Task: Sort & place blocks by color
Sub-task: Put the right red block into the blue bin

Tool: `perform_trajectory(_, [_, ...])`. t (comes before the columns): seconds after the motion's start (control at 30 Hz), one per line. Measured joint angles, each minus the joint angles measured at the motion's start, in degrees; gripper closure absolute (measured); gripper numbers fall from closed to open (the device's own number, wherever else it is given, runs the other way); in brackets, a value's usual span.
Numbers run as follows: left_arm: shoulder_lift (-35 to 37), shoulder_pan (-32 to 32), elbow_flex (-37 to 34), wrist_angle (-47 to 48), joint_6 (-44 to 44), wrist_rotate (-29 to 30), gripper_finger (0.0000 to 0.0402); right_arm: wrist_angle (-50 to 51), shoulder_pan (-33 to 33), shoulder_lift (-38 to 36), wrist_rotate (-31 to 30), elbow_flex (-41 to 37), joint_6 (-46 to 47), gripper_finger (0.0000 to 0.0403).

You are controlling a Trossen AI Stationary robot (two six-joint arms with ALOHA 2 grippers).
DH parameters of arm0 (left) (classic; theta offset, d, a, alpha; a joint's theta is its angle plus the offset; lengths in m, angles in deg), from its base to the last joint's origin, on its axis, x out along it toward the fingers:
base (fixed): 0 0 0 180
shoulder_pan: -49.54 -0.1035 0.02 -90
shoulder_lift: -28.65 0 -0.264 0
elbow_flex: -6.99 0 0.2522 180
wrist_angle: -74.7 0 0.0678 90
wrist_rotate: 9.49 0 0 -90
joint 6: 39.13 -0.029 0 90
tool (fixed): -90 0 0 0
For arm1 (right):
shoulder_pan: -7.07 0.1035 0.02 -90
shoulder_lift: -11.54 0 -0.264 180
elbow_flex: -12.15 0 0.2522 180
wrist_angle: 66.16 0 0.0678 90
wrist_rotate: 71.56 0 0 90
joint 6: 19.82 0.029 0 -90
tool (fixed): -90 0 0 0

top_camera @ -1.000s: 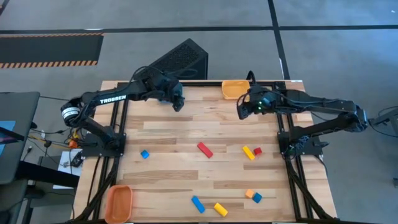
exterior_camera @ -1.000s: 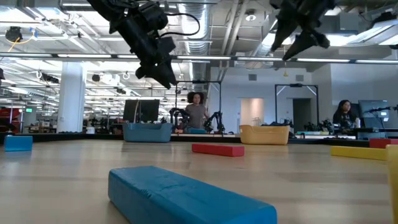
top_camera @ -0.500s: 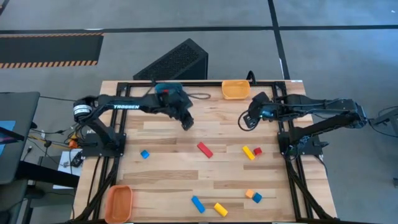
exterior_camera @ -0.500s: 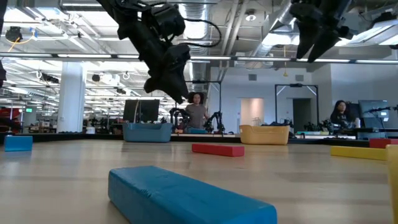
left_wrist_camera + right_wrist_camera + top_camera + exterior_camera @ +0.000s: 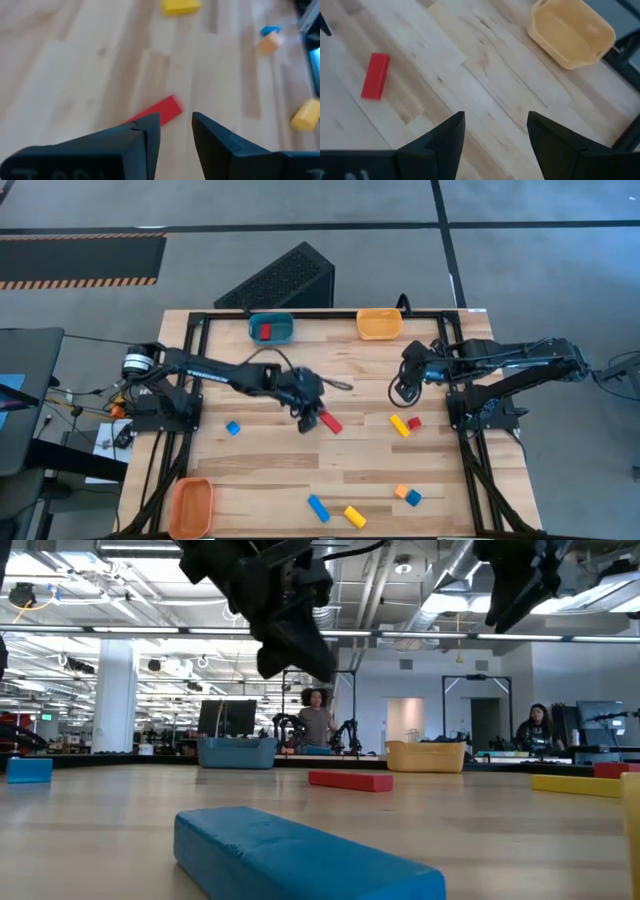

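1. The left gripper (image 5: 312,418) is out over the middle of the wooden bench (image 5: 270,470). It hangs well above the bench, near one end of the long red block (image 5: 329,421). Its fingers are a little way apart and hold nothing.
2. In the left wrist view, the red block (image 5: 160,112) lies flat on the wood, just past the left fingertips (image 5: 152,125). It is not between them.
3. The right gripper (image 5: 402,388) hangs in the air near the right side of the bench. Its fingers are wide apart and empty.
4. A blue bin (image 5: 271,328) sits at the far edge of the bench with a small red block (image 5: 265,332) inside it.
5. A yellow bin (image 5: 379,323) sits next to it at the far edge, more to the right.
6. An orange bin (image 5: 191,505) sits at the near left corner.
7. A yellow bar (image 5: 399,425) and a small red cube (image 5: 414,423) lie close together on the right side.
8. A small blue cube (image 5: 233,428) lies alone on the left side.
9. Near the front edge lie a blue bar (image 5: 318,507) and a yellow block (image 5: 354,516), side by side.
10. An orange cube (image 5: 401,492) touches another blue cube (image 5: 413,498) near the front right.
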Motion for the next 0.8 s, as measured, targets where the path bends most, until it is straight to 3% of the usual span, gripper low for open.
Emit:
perform_trajectory(0.23, [-3.2,5.7,0.2,-5.4,10.8,1.5,0.0297,0.7,0.6,-0.7,-0.1,0.0,-0.9,0.0163])
perform_trajectory(0.43, [-4.8,7.5,0.1,-3.2,10.4,2.9,0.0255,0.0,8.9,-2.3,0.5,0.0,11.0,0.0163])
perform_trajectory(0.57, [-4.8,6.7,0.1,-3.7,2.8,4.6,0.0212,-1.3,17.0,-2.4,-2.5,0.0,23.1,0.0163])
perform_trajectory(0.8, [-5.6,4.3,0.1,-4.0,-20.4,5.4,0.0157,-10.7,29.2,1.4,-9.6,0.0,40.6,0.0163])
